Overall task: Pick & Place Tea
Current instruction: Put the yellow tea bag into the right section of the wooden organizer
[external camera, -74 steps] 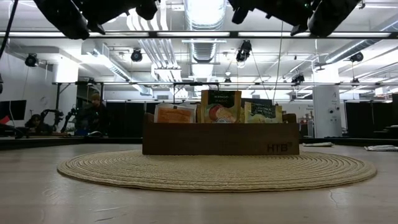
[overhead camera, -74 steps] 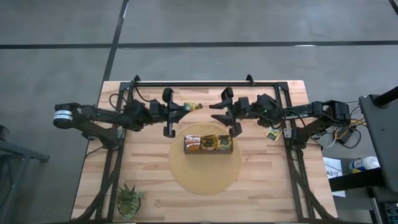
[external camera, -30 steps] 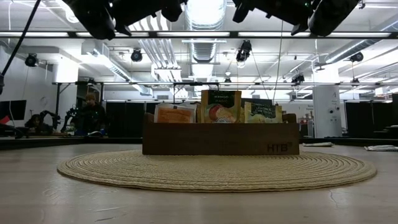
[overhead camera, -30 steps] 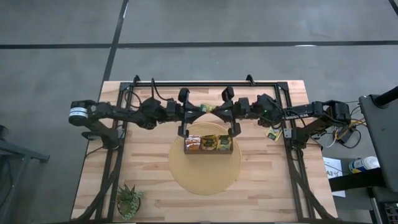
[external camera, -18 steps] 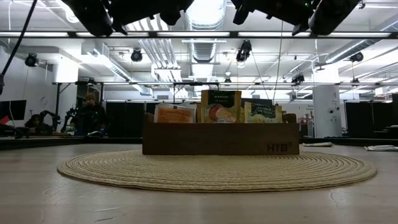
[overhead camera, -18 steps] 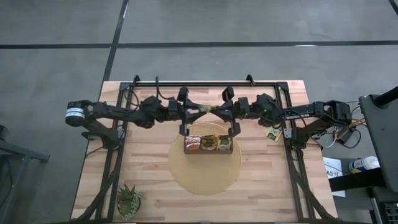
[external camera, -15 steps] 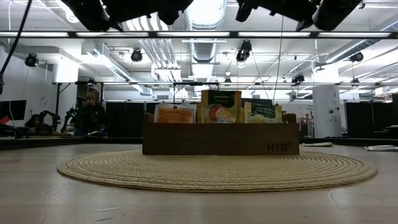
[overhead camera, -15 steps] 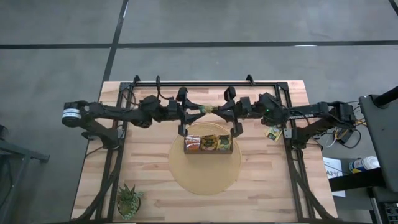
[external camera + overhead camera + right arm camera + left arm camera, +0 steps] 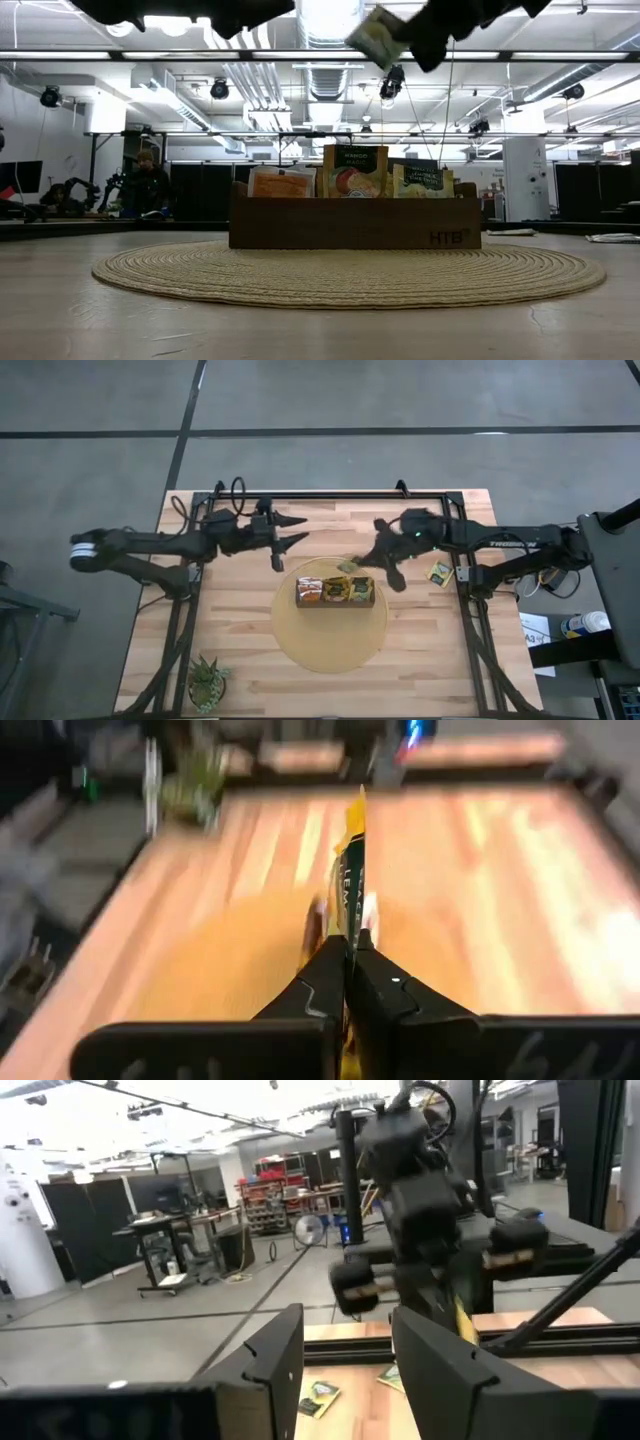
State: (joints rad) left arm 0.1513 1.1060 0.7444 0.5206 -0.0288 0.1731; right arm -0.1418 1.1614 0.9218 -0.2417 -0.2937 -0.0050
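A green-and-yellow tea sachet [image 9: 352,870], just handed over, is now clamped in the right claw [image 9: 352,566] right above the wooden box [image 9: 335,591], while the left claw [image 9: 290,530] is drawn back, parted and empty.

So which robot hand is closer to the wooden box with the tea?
The right. The right gripper hangs just above the box's far edge, shut on a tea sachet. The left gripper is off to the box's far left side, empty.
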